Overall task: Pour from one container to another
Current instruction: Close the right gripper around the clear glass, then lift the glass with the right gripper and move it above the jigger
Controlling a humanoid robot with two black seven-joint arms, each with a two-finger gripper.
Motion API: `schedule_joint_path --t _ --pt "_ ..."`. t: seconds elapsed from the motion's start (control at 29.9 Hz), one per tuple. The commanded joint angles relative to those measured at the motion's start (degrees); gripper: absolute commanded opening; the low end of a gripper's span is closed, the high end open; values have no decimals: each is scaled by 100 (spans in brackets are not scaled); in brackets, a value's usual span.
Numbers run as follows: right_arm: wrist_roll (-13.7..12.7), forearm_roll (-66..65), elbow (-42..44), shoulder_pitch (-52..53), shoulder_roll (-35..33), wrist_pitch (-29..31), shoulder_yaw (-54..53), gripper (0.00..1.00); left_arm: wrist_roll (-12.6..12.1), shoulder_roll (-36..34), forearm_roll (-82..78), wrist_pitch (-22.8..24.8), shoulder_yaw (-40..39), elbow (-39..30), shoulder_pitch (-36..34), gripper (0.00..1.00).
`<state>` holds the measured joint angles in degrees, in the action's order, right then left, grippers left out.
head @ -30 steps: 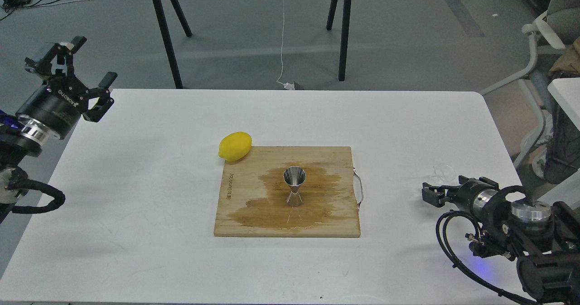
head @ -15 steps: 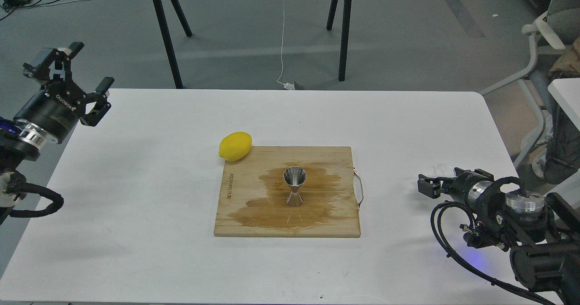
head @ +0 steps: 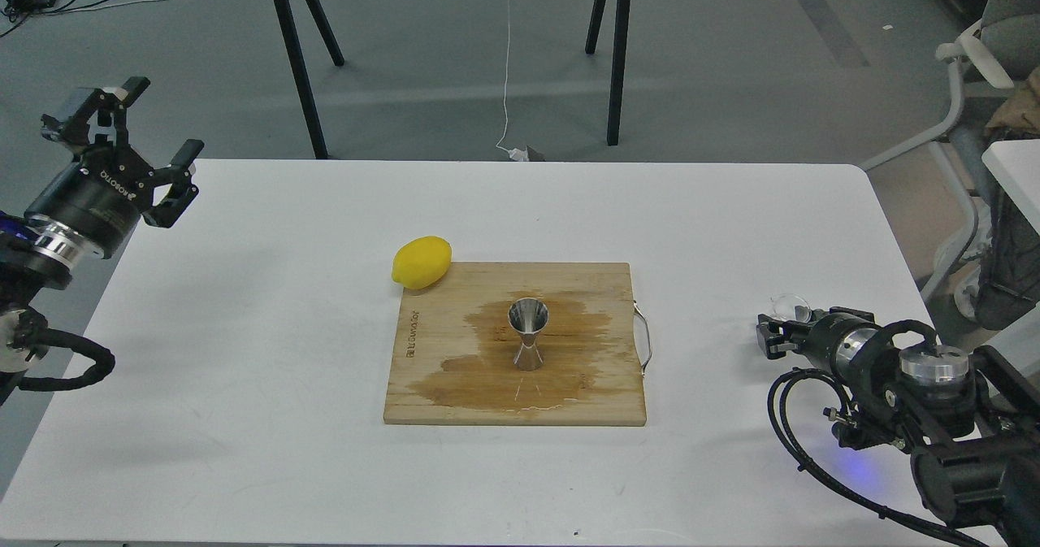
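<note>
The steel jigger [head: 528, 334] stands upright in the middle of a wooden cutting board [head: 601, 287], inside a dark wet stain. The small clear cup [head: 790, 306] sits on the white table near the right edge, far from the jigger. My right gripper [head: 770, 337] lies low on the table, right by the cup's near side. It is dark and small, so I cannot make out how far its fingers are open or whether they touch the cup. My left gripper [head: 158, 124] hangs open and empty above the table's far left corner.
A yellow lemon [head: 421, 262] rests against the board's far left corner. The board has a metal handle [head: 644, 340] on its right side. A chair [head: 987, 59] and another table edge stand to the right. Black trestle legs stand behind the table.
My right gripper has crept towards the clear cup, which now shows just above it. My left gripper drew back slightly to the left. Jigger, board and lemon have not moved.
</note>
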<state>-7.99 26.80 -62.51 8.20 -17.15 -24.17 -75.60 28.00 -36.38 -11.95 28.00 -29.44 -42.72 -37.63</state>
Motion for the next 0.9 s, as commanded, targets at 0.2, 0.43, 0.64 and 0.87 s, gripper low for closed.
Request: schedule_joint_path --t 0.2,0.43,0.64,0.87 --pt "0 -184 -60 -3 1 35 11 42 0 25 0 0 0 71 1 92" --pt "0 -219 -349 233 -69 79 19 41 0 43 0 0 0 80 1 92" --pt "-62 -659 -719 1506 -419 -132 650 38 0 105 -9 0 0 80 1 92" --pt "-88 -668 -737 3905 -868 -79 3329 38 0 105 0 0 0 80 -8 92"
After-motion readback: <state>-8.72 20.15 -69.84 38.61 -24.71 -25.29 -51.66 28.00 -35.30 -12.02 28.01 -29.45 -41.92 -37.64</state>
